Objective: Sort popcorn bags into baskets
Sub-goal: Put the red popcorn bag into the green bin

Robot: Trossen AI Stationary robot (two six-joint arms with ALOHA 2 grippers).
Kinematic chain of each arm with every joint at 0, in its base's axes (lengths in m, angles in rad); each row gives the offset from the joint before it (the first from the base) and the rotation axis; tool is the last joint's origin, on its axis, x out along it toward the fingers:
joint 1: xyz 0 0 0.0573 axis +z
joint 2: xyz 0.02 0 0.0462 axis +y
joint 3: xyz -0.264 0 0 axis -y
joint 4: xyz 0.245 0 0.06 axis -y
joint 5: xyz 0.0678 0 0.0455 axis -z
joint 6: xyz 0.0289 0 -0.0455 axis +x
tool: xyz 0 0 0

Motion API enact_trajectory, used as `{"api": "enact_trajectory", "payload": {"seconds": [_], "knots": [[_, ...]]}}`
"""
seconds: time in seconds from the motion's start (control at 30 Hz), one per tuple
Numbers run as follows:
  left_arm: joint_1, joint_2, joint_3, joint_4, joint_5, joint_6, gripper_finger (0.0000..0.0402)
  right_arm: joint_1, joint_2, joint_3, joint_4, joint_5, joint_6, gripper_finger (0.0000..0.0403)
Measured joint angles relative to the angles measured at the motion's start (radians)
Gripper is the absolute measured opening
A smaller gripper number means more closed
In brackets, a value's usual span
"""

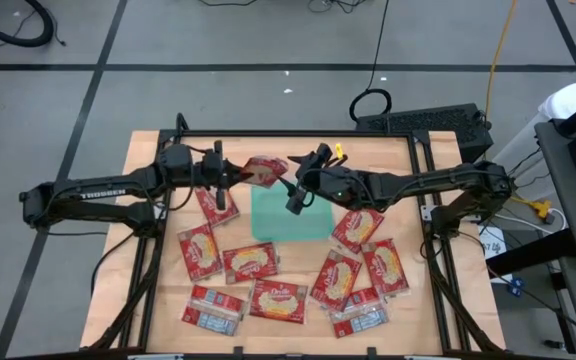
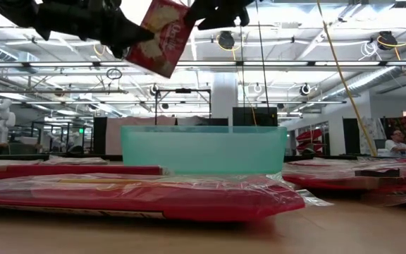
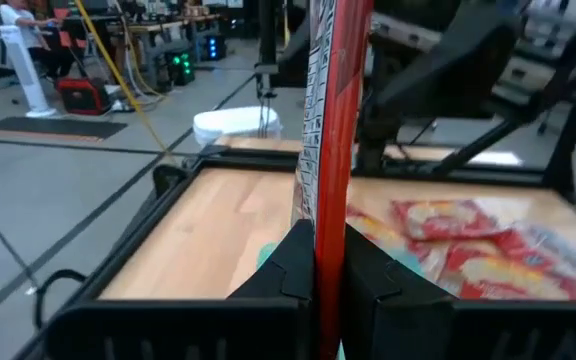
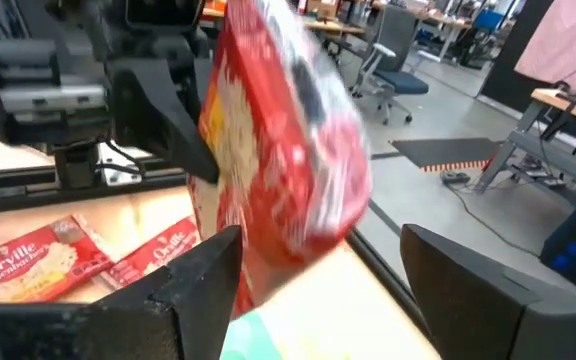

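Observation:
One red popcorn bag (image 1: 266, 168) hangs in the air between the two arms, over the far left corner of the teal tray (image 1: 290, 218). My left gripper (image 1: 236, 172) is shut on it, reaching in from the table's left. My right gripper (image 4: 320, 240) is open, with a finger on either side of the bag's (image 4: 283, 150) free end. In the low view the bag (image 2: 162, 37) is tilted, high above the tray (image 2: 203, 148). Several other bags (image 1: 253, 262) lie flat on the table around the tray. My left gripper pinches the bag's left end (image 3: 328, 235) between its two fingers (image 3: 293, 270), coming level from the table's left. In the left wrist view the bag stands edge-on between the fingers. It is lifted clear of the table and the tray. My right gripper: I cannot tell whether its finger (image 4: 203, 275) touches the bag.
Bags lie near the tray's left side (image 1: 215, 205), in front of it (image 1: 278, 300) and to its right (image 1: 358, 228), some overlapping (image 1: 363, 300). A low black frame (image 1: 140, 260) borders the wooden table. A yellow tag is fixed on my right gripper.

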Motion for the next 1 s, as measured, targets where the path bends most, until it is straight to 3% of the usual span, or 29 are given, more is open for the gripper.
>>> {"api": "enact_trajectory", "payload": {"seconds": [0.33,0.57,0.73,1.0], "knots": [[-0.05,0.017,0.0,0.103,0.007,-0.078,0.0018,0.017,0.0,-0.001,-0.076,-0.013,0.039,0.0267],[-0.12,0.128,0.0,0.279,0.006,-0.113,0.0025,0.02,0.0,-0.011,0.007,-0.188,0.108,0.0253],[-0.175,0.197,0.0,0.414,0.008,-0.085,0.0018,0.048,0.0,-0.047,0.063,-0.187,0.122,0.0207],[-0.185,0.211,0.0,0.486,0.011,-0.085,0.0025,0.074,-0.015,-0.047,0.046,-0.183,0.127,0.0088]]}}
